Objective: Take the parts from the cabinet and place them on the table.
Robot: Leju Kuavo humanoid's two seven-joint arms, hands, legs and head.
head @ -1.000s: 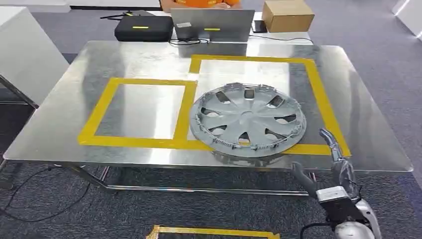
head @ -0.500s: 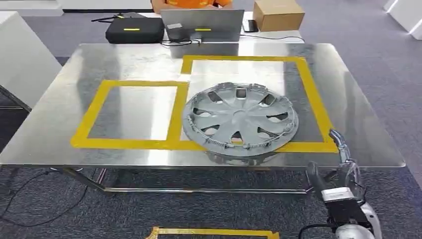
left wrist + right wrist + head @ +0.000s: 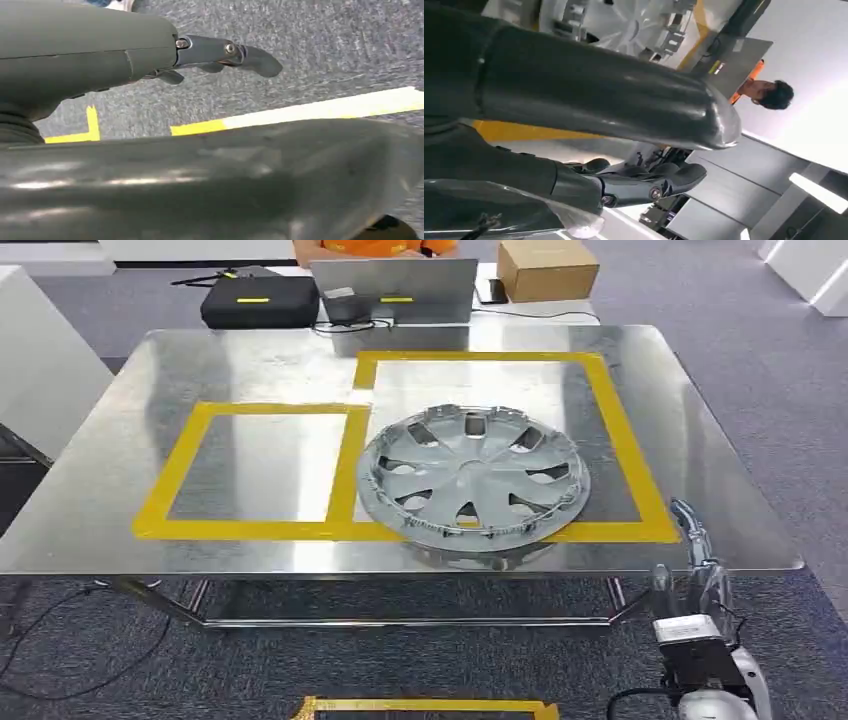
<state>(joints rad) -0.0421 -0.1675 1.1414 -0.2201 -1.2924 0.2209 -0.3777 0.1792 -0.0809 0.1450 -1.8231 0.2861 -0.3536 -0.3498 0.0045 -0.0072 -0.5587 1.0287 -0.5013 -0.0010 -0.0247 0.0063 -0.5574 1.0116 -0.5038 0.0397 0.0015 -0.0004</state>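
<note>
Wheel cover (image 3: 473, 480) lies flat on the steel table (image 3: 120, 520), inside the right yellow tape frame (image 3: 620, 430), near edge over the tape. My right hand (image 3: 693, 565) is beside the table's near right corner, fingers apart, empty. My left hand (image 3: 220, 52) hangs over carpet, fingers loosely extended, empty.

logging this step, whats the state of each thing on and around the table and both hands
hubcap: flat on the table, across the yellow tape, touched by neither hand
table: marked with two yellow tape squares
laptop: open
cardboard box: closed
right hand: holds nothing, by the table edge
left hand: holds nothing, over the carpet
</note>
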